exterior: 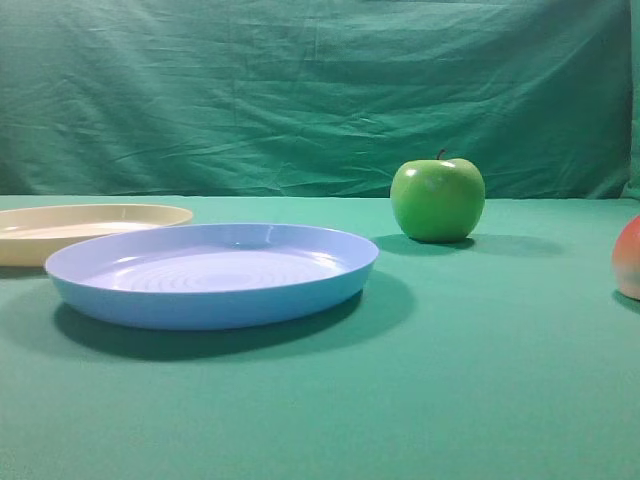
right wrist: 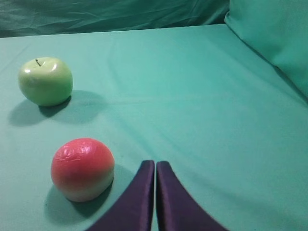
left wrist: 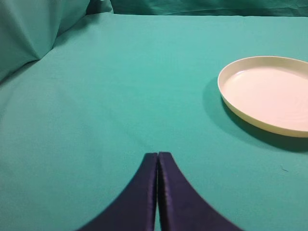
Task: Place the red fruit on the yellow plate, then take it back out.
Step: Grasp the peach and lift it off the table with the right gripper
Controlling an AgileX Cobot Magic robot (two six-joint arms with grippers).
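While both arms are hanging above the green cloth, the parts of the scene are lying as follows.

Red fruit [right wrist: 82, 169]: sitting on the cloth just left of the right gripper's tips in the right wrist view, not touching them; in the exterior high view only its left edge [exterior: 628, 257] is showing at the right border. It is resting on bare cloth, on neither plate.

Yellow plate [left wrist: 269, 94]: lying flat on the cloth at the right of the left wrist view, well apart from the left gripper; in the exterior high view it [exterior: 90, 219] is sitting at the far left, partly hidden behind the blue plate. Nothing is lying in it.

Blue plate [exterior: 212, 273]: lying flat in front of the yellow plate, its ringed bottom showing.

Green apple [exterior: 437, 199]: standing upright with its stem pointing up, right of the blue plate and farther back than the red fruit; in the right wrist view it [right wrist: 45, 81] is sitting beyond the fruit, apart from it.

Left gripper [left wrist: 157, 155]: its dark fingers are pressing together, holding nothing, over bare cloth.

Right gripper [right wrist: 155, 163]: its fingers are likewise meeting tip to tip, gripping nothing.

Cloth [exterior: 480, 380]: covering the table and hanging as a wrinkled backdrop behind.
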